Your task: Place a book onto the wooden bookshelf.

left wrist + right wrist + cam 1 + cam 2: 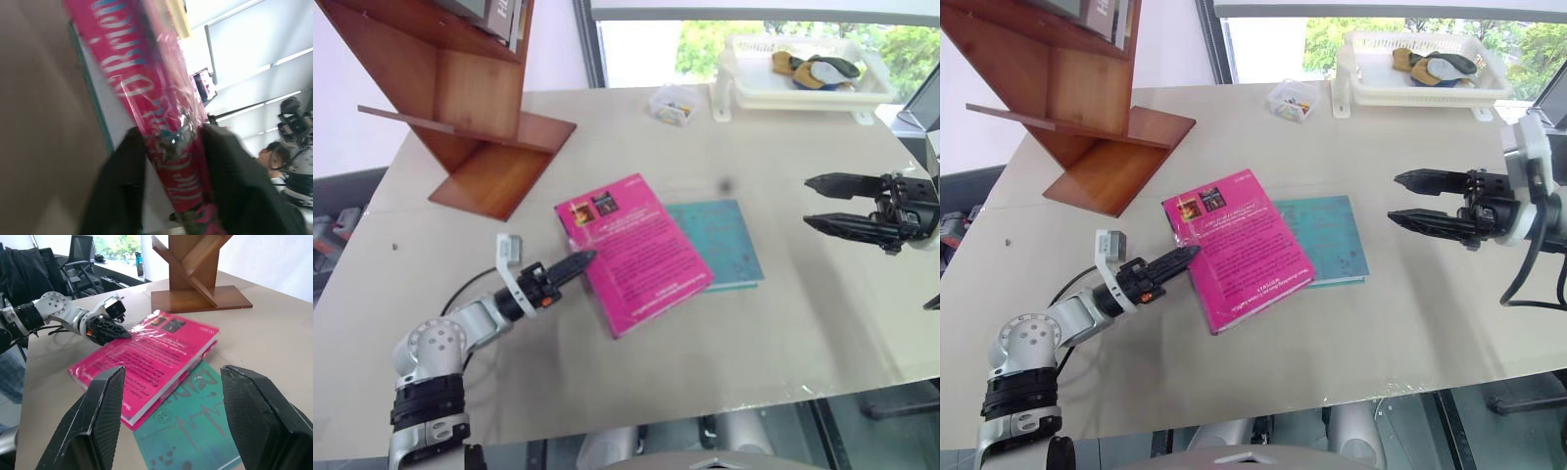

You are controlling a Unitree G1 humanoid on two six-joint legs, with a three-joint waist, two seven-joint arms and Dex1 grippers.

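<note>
The bookshelf [470, 108] is seen back and left of the book [631, 250], well apart from it, with a few grey volumes already leaning up top. Next, the left gripper [576, 264] is clamped on the book's near-left edge; from the left wrist view the spine is pinched between both fingers [122, 191], so it's properly gripped, not just touched.

The book itself is resting on top of a teal book, roughly mid-table, with its right side and near-right corner overlapping the teal book [729, 240], which sticks out to the right. Behind and right of the book, a small clear box [673, 103] and a white tray [803, 83] are parked near the window, well apart from everything that matters.

Right of the book, the right gripper [822, 204] is held above the table with its fingers spread wide, nothing in them, pointed toward the book.

What could go wrong, probably: the book is held only by one edge, so once it's lifted, sagging or swinging is likely, and it could be dropped. The glossy cover isn't going to help grip either. The teal book might get dragged along if the pink one is slid instead of lifted. And the shelf boards are slanted, so a sloppy placement could slide right off.
</note>
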